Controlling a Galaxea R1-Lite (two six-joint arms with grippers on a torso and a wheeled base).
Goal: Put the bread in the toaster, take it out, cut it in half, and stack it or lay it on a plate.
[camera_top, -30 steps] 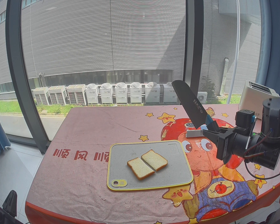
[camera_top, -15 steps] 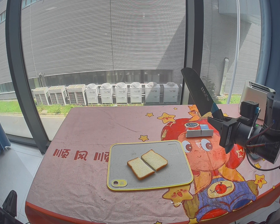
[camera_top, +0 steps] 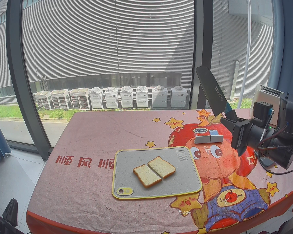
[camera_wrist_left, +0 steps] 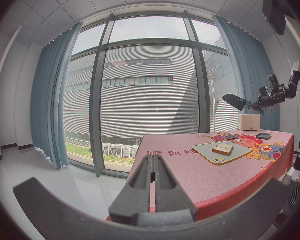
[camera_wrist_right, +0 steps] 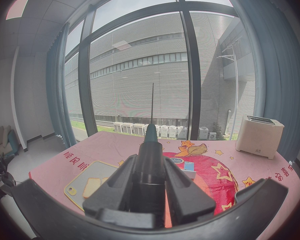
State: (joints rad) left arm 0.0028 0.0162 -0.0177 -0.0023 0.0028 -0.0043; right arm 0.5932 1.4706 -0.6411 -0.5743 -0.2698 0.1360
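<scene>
Open tablecloth (camera_top: 88, 140) flanks the cutting board (camera_top: 185, 176); small block (camera_top: 208, 136) stands beyond.

A pink tablecloth (camera_top: 88, 137) printed with a cartoon figure spreads beneath the right gripper (camera_top: 230, 120), and a small white-and-blue block (camera_top: 208, 136) lies on it just below that gripper. Beyond the gripper, a tall window (camera_top: 71, 49) shows a grey ribbed building (camera_top: 146, 23) and a row of white air-conditioning units (camera_top: 110, 97).

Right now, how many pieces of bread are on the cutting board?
2. The left piece lies nearer the robot, the right piece beside it, farther back; both flat on the cutting board.
</scene>
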